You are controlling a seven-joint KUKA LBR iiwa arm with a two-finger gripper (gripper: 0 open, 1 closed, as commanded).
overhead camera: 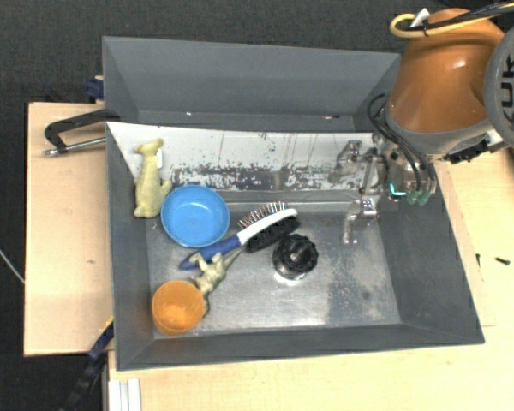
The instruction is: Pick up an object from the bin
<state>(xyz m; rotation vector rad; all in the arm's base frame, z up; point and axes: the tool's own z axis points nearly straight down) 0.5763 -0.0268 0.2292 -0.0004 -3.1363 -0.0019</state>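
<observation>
Black knob [293, 255]: round, dark and glossy with a ridged edge, sitting on a shiny patch of floor. It lies near the middle of the bin. It is the loose thing nearest the tool, but well apart from it, on the tool's left in the camera view.
Hairbrush [265, 226]: oval black head with a white rim and pale bristles, on a blue handle that runs toward the front left. The head lies just beside the black knob, at its upper left.
Blue bowl [195, 215]: smooth round plastic, open side up, on the left half of the floor. It sits just above the hairbrush handle.
Toy figure [210, 272]: small, pale tan and knobbly. It lies between the hairbrush handle and the orange cup.
Orange cup [179, 306]: round, smooth and open side up, in the front left corner.
Toy animal [148, 182]: pale yellow and long-necked, lying along the left wall beside the blue bowl.
Bin [428, 255]: grey sheet metal with sloping walls. The floor is scuffed and reflective, and the back wall is whitish and scratched.
Tool [358, 229]: bare metal with cables, hanging below the rounded orange wrist cover [437, 67]. It is over bare floor on the right of the bin, near the back wall. Whether it is spread or closed cannot be told.
</observation>
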